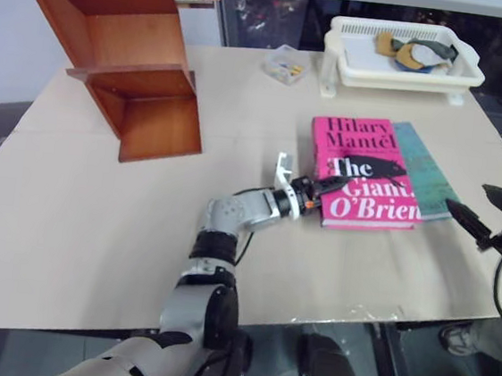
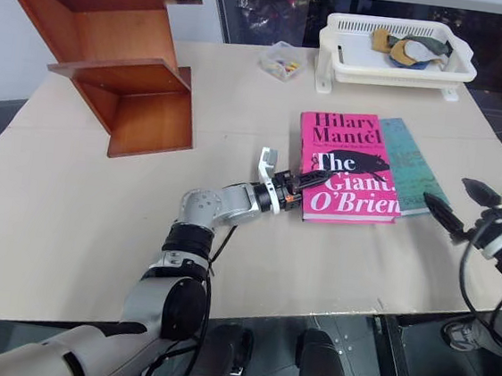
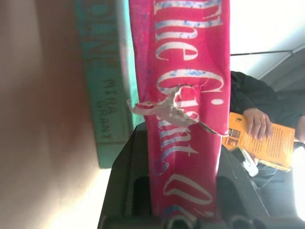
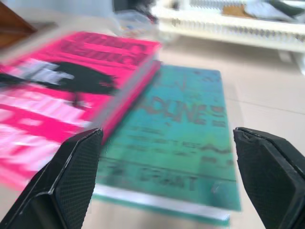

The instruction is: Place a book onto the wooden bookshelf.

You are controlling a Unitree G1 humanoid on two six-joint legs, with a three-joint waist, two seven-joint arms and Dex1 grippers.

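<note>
The pink book (image 1: 363, 146) lies flat on the table, right of centre, partly over a thinner teal book (image 1: 431, 171). My left gripper (image 1: 324, 190) is level with the table and shut on the pink book's near left edge. In the left wrist view the pink spine (image 3: 186, 95) runs between the two black fingers (image 3: 124, 176). My right gripper (image 1: 485, 209) hovers open just right of both books, holding nothing, and its wrist view looks over the teal book (image 4: 186, 143). The wooden bookshelf (image 1: 144, 96) stands at the table's far left, apart from both grippers.
A white plastic basket (image 1: 397, 78) with several small items sits at the far right. A small clear container (image 1: 284, 66) is beside it. The table's right edge is close to my right gripper. A person's hand with an orange book (image 3: 259, 126) appears in the left wrist view.
</note>
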